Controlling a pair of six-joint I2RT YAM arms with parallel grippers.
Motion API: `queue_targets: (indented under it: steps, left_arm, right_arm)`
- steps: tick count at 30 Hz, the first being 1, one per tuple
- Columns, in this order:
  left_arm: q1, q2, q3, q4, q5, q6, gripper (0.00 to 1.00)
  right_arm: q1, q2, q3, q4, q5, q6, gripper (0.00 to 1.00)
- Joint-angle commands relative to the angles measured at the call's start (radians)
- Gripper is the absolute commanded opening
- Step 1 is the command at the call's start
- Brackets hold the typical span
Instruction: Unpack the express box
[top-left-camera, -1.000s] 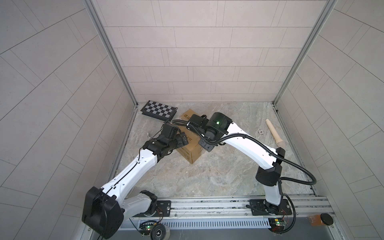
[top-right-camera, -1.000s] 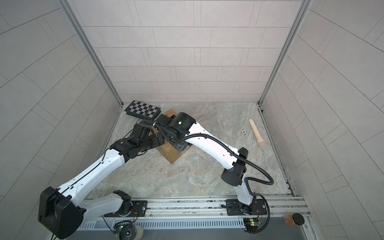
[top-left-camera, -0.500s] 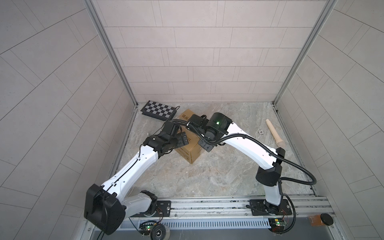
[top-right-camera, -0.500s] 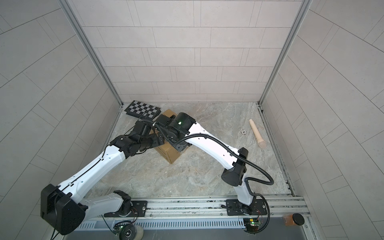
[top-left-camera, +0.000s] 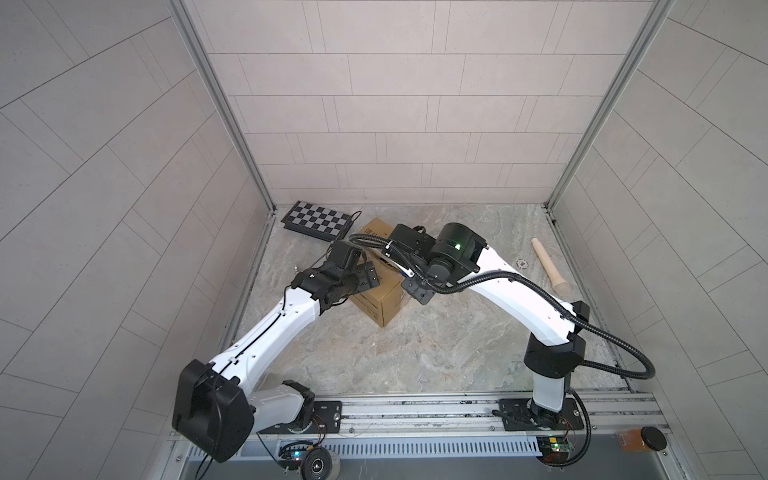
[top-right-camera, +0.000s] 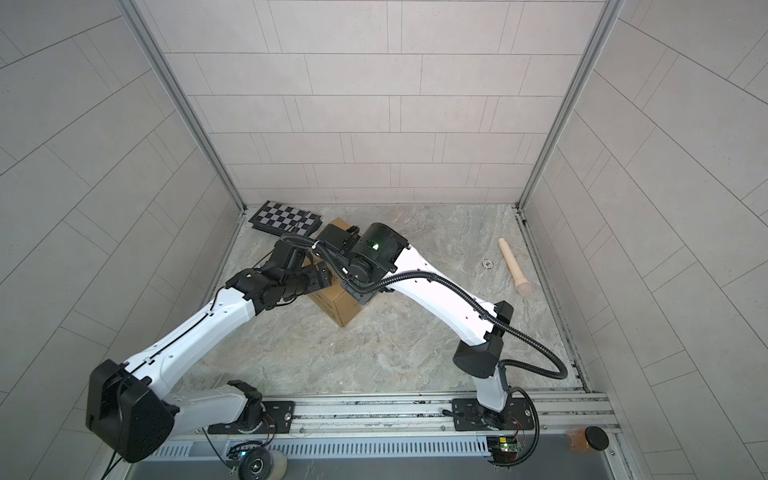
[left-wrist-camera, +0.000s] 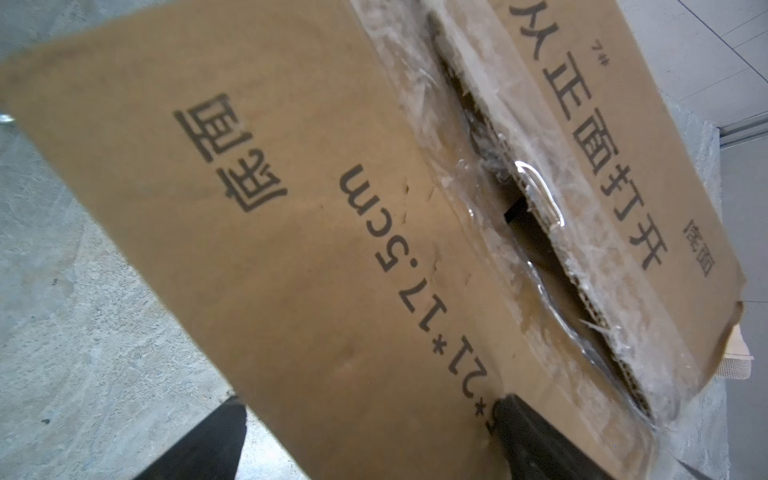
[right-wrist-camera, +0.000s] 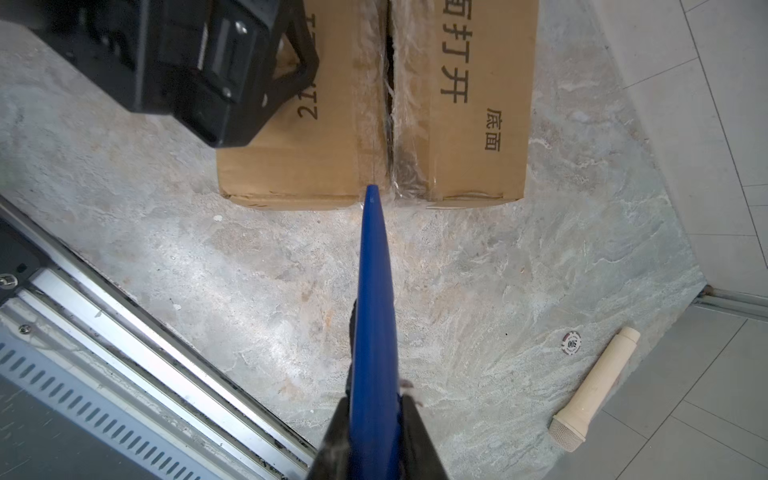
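Note:
The express box (top-left-camera: 380, 301) (top-right-camera: 338, 305) is a brown carton with black print, standing on the stone floor. Its taped top seam (left-wrist-camera: 519, 216) is split, with torn clear tape and a dark gap. My left gripper (top-left-camera: 359, 278) (left-wrist-camera: 370, 449) is open wide. One of its fingers (left-wrist-camera: 536, 440) lies on the box's top face and the other hangs beside the box over the floor. My right gripper (right-wrist-camera: 374, 401) (top-left-camera: 415, 286) is shut on a blue blade-like tool (right-wrist-camera: 374, 291). The tool's tip sits at the box's (right-wrist-camera: 457, 124) near top edge, right beside the seam.
A black-and-white chequered board (top-left-camera: 318, 220) (top-right-camera: 284, 220) lies at the back left, close behind the box. A beige wooden handle (top-left-camera: 548, 266) (right-wrist-camera: 594, 386) and a small chip (right-wrist-camera: 571, 344) lie by the right wall. The arms' metal rail (top-left-camera: 415, 409) runs along the front.
My left gripper has shifted slightly toward the back along the box. The right arm has shifted to the right with the blue tool; the box has not visibly moved.

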Motion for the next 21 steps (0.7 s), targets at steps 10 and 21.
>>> queue_targets:
  steps: [10,21]
  left_arm:
    - [-0.003,0.074,-0.119,-0.116,-0.032,0.014,0.97]
    - [-0.002,0.086,-0.176,-0.092,-0.023,0.008,0.97]
  right_arm:
    - [0.005,-0.040,-0.026,-0.083,0.041,-0.014,0.00]
    - [0.001,0.008,-0.046,-0.073,0.042,-0.011,0.00]
